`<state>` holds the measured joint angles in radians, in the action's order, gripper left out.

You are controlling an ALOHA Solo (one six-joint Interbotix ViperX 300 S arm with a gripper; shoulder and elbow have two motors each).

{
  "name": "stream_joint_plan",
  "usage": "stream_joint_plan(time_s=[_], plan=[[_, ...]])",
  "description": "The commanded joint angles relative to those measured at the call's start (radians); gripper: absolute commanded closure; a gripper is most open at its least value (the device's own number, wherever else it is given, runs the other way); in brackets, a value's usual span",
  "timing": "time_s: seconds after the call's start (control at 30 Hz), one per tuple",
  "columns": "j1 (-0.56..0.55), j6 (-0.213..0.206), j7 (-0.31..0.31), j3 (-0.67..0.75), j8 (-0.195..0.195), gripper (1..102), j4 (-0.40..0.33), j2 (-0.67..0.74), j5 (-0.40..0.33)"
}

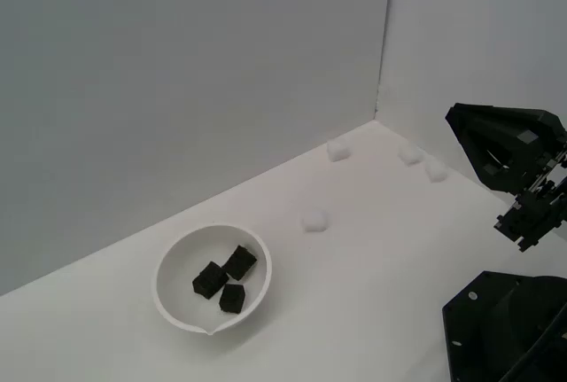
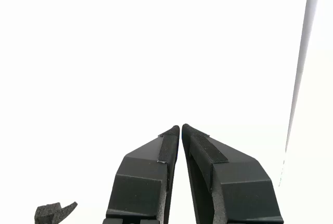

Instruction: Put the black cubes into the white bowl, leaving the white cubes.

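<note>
Three black cubes (image 1: 225,279) lie inside the white bowl (image 1: 174,264) at the exterior view's lower left. Several white cubes rest on the white surface: one (image 1: 314,221) near the middle, one (image 1: 337,150) by the back wall, and two (image 1: 410,155) (image 1: 435,170) toward the exterior view's right. The arm (image 1: 514,147) stands at the exterior view's right edge, far from the bowl. In the wrist view my gripper (image 2: 180,127) is shut with its fingertips touching and nothing between them, facing blank white surface.
Grey walls meet in a corner (image 1: 381,89) behind the surface. The arm's black base (image 1: 505,329) fills the exterior view's lower right corner. Some of the black cubes show beside the fingers in the wrist view.
</note>
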<state>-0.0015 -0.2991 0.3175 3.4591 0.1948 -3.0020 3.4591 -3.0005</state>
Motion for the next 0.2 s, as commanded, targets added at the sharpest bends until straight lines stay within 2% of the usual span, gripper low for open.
stream_joint_plan(time_s=[0.0, 0.17], plan=[[-0.015, -0.011, 0.002, 0.015, 0.011, 100, 0.017, 0.015, 0.015], [-0.015, -0.012, 0.002, 0.015, 0.011, 100, 0.017, 0.015, 0.015]])
